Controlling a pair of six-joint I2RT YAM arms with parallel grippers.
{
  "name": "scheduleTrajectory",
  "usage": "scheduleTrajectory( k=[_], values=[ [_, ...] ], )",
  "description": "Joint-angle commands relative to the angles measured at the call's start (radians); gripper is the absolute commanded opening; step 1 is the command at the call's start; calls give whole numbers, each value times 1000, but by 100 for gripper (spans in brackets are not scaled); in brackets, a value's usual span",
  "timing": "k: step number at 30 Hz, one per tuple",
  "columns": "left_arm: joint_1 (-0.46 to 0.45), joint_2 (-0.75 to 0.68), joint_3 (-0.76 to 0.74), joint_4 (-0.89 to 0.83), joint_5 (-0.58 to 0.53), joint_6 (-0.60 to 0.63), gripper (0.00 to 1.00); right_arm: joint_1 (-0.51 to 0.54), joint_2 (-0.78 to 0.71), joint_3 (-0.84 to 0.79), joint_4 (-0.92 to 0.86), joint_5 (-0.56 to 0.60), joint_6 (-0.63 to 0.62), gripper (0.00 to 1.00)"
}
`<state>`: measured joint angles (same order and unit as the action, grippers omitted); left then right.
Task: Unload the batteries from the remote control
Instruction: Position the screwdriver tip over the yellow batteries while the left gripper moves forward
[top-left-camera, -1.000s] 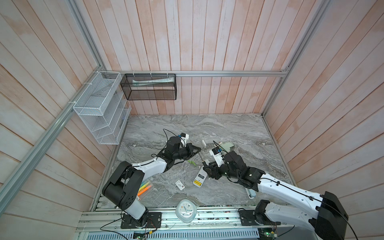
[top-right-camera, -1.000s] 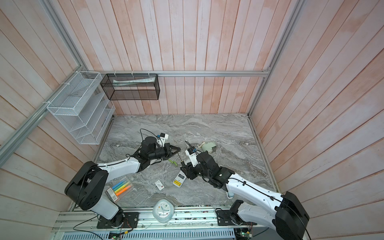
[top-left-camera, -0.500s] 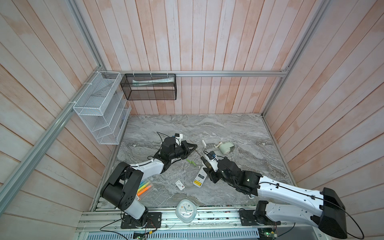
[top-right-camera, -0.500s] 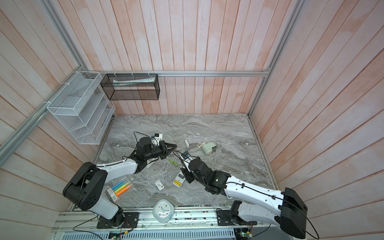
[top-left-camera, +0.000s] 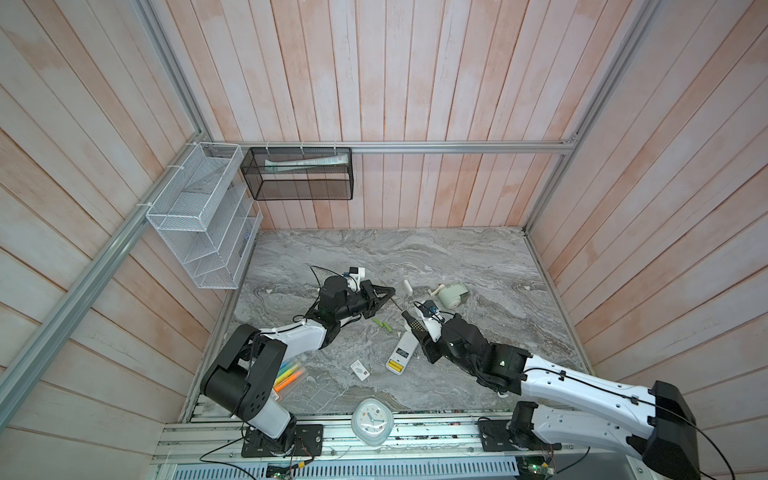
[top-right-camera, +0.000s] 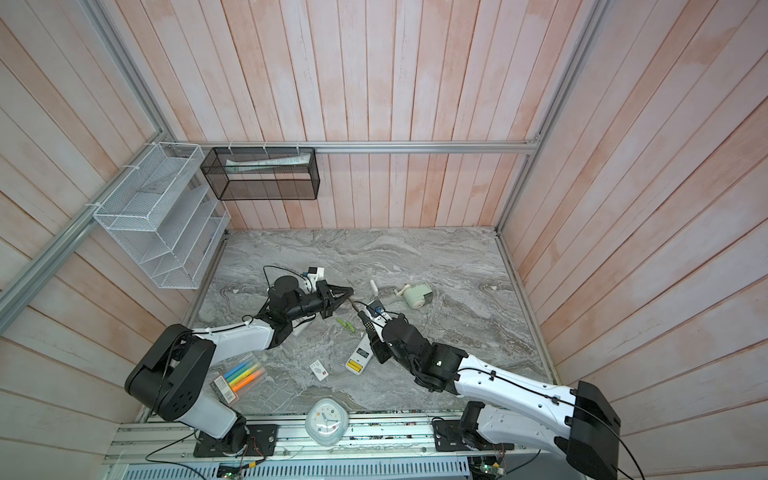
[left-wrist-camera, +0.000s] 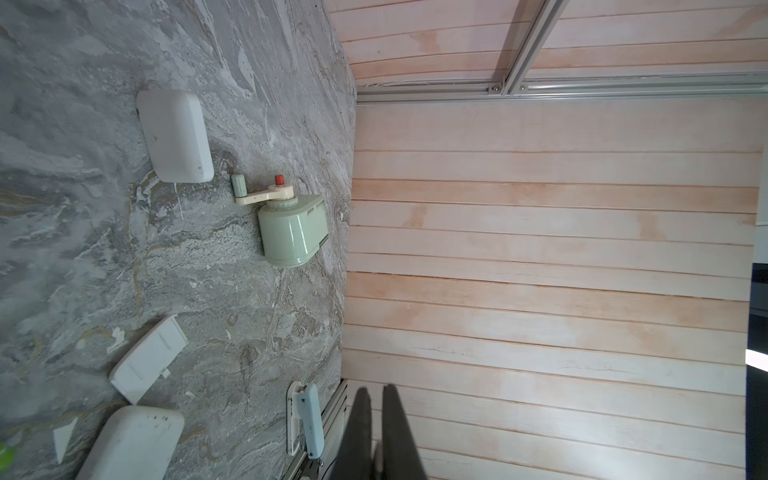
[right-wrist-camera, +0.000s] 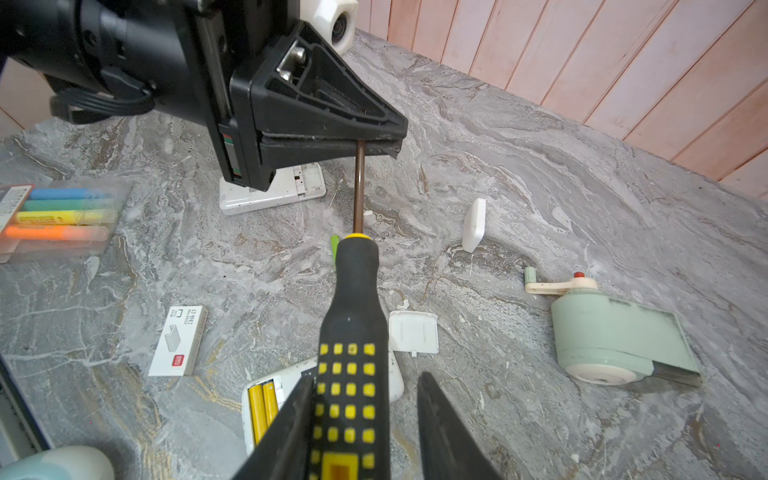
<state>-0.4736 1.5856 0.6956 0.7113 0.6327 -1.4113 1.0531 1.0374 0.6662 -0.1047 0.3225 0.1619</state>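
The white remote control lies back up with its bay open, and two yellow batteries sit in it. Two lime green batteries lie loose on the marble. My left gripper is shut on the metal shaft of a black-and-yellow screwdriver. My right gripper straddles its handle. One finger lies against the handle and a gap shows at the other.
A second white remote lies under the left arm. Nearby are a loose battery cover, a white block, a green pencil sharpener, a staples box, highlighters and a clock. Wire racks hang on the walls.
My right gripper is still at the screwdriver handle, beside the remote. The left gripper still holds the shaft in almost the same spot.
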Motion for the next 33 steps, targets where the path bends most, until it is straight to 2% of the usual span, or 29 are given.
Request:
scheduleTrajectory(
  k=[1,8,12,18,22,23,25,27,30,32,33],
  values=[
    [6,-15,-15,50,33,-20,0,2,-8,-4,13,6,-12,41],
    [6,-9,-11,57,40,-19,0,-6,16,0,14,-35,-10,40],
    [6,-9,-12,56,42,-17,0,-9,18,2,16,-44,-9,33],
    [6,-6,-14,59,46,-14,0,-16,10,8,13,-64,-19,16],
    [7,7,5,16,64,29,0,-17,13,16,-10,-90,-28,8],
    [7,12,12,-7,68,49,3,-16,17,21,-26,-99,-31,5],
    [7,19,26,-51,71,89,16,-16,29,36,-69,-111,-32,0],
    [7,23,42,-95,73,130,28,-16,41,49,-111,-120,-27,0],
    [7,30,78,-197,73,213,57,-15,60,75,-181,-128,-9,0],
    [7,31,105,-282,63,279,79,-15,75,99,-236,-133,8,0],
    [7,32,119,-318,56,309,87,-15,81,110,-261,-133,17,0]
  ],
)
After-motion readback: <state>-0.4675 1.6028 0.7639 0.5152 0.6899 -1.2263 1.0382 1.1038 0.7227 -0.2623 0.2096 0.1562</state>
